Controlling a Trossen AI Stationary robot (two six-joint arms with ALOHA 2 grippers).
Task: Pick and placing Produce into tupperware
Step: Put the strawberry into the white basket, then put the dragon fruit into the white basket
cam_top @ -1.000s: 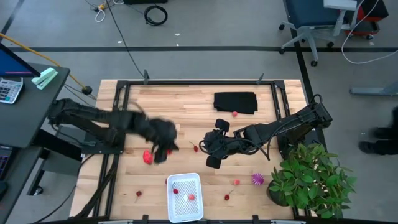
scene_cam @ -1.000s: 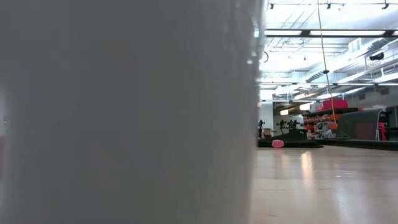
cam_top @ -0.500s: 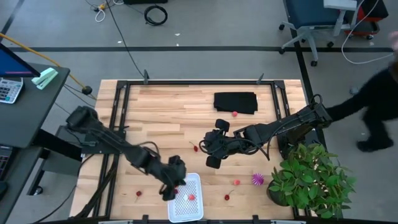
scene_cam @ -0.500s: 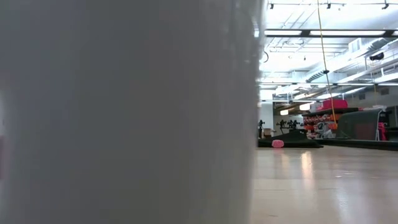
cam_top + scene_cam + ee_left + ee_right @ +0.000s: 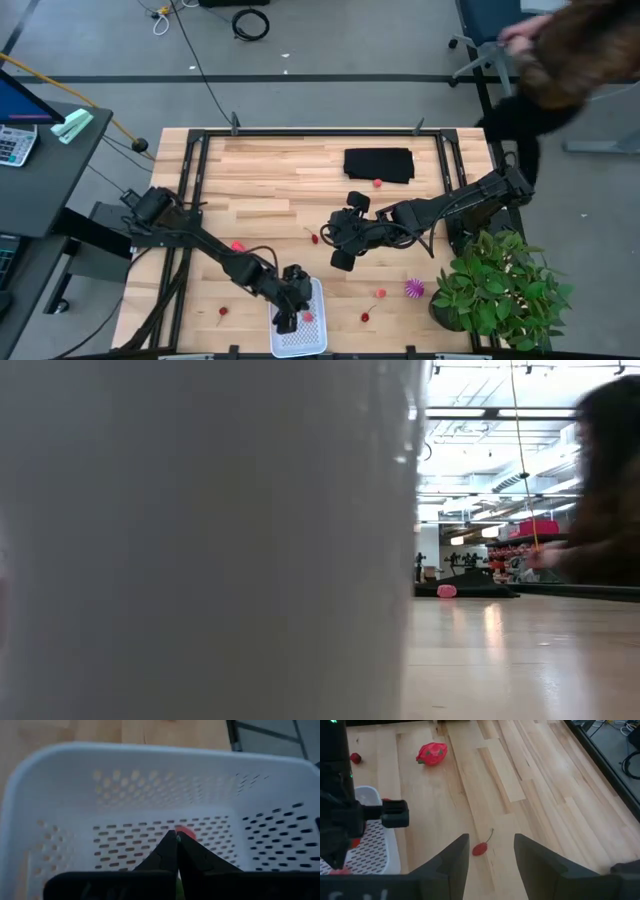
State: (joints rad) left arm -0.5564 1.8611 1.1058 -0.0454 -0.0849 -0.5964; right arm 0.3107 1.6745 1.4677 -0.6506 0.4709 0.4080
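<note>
The white tupperware point(image 5: 312, 335) stands at the table's near edge, and its wall point(image 5: 200, 540) fills most of the low view. My left gripper point(image 5: 290, 310) is over it, pointing down into it point(image 5: 175, 834), nearly shut. A red piece point(image 5: 308, 317) lies inside. My right gripper point(image 5: 328, 240) waits open at mid-table, its fingers well above the table, with a small stemmed red piece point(image 5: 480, 849) lying ahead of and below them. The larger red-pink piece point(image 5: 431, 753) lies on the table left of centre. The spiky purple piece point(image 5: 413, 289) sits near the plant. My left gripper points toward a small red piece point(image 5: 183, 832) beyond its two nearly shut fingertips, with a sliver of green showing in the gap. The fingers come from above, pointing down into the tupperware. Whether the piece touches the meshed bottom point(image 5: 125, 837), I cannot tell.
A black folded cloth point(image 5: 378, 163) lies toward the far edge with a red piece point(image 5: 376, 183) beside it. More small red pieces point(image 5: 380, 293), point(image 5: 365, 317), point(image 5: 222, 311) lie near the near edge. A potted plant point(image 5: 495, 285) stands at the near right corner. A person point(image 5: 560, 60) is beyond the far right corner.
My left gripper has swept from left of centre, beside the red-pink piece, toward the near edge and right, and is now over the tupperware. A person has come into view beyond the table's far right corner. The right arm has kept still.
</note>
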